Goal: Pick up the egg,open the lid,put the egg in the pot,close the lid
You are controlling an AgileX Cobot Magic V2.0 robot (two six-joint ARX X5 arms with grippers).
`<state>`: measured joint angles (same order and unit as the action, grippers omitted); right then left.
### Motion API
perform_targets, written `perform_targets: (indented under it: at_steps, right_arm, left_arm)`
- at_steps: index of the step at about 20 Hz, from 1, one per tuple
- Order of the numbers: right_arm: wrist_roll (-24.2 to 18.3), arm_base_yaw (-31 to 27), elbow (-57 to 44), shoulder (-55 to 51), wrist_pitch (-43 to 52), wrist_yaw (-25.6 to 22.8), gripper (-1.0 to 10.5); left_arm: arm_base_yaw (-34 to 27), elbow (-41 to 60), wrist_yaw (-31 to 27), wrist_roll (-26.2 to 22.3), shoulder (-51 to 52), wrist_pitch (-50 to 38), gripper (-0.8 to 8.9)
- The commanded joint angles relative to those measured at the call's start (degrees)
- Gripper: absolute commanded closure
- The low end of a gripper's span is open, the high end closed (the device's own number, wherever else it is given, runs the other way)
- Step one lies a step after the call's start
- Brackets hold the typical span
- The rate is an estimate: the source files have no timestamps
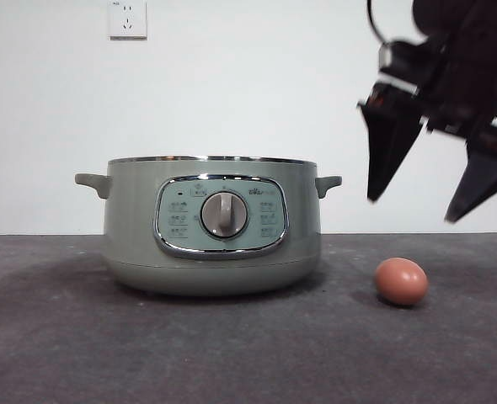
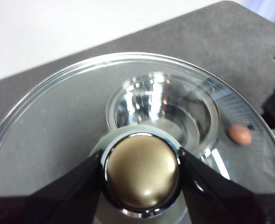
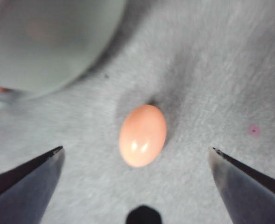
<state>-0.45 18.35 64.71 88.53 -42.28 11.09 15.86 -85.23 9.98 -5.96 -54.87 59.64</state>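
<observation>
Even bright light, glare on lid (image 2: 58, 126), right wrist view blurry, soft shadows

Right gripper (image 1: 417, 206) hangs in the air with jaws spread wide, nothing between them. Egg (image 1: 401, 281) lies on the grey table (image 1: 55, 337) directly under the jaw gap, well apart from the tips. Pot (image 1: 211, 223) sits beside the gripper, lower, dial facing the camera.
</observation>
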Motion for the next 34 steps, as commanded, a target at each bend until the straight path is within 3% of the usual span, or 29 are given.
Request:
perform_targets:
  at_steps: [1, 5, 11, 21, 26, 34]
  right_arm:
    - [1.55, 1.16, 0.04, 2.95, 1.31, -1.95, 4.2]
    - [3.85, 2.62, 0.04, 8.17, 3.74, -3.76, 4.2]
    - [6.91, 4.22, 0.04, 12.63, 5.11, -7.56, 4.4]
    - [6.86, 4.63, 0.04, 13.75, 6.14, -8.31, 9.6]
    - [6.34, 4.61, 0.04, 11.37, 4.79, -8.33, 9.6]
    - [5.97, 5.46, 2.16, -6.10, 3.45, -8.17, 9.6]
  left_arm:
    - [-0.17, 5.20, 0.44, 1.49, 4.57, -2.32, 8.21]
    - [-0.20, 11.82, 0.37, 2.69, 11.61, -1.79, 8.21]
    - [-0.20, 11.96, -4.09, 2.95, 16.61, 1.44, 8.22]
    - [-0.20, 11.96, -4.09, 2.95, 18.27, 2.64, 8.22]
    - [-0.20, 11.96, -4.04, 2.95, 18.25, 2.69, 8.22]
    - [-0.17, 11.96, -4.02, 2.93, 18.10, 2.49, 8.22]
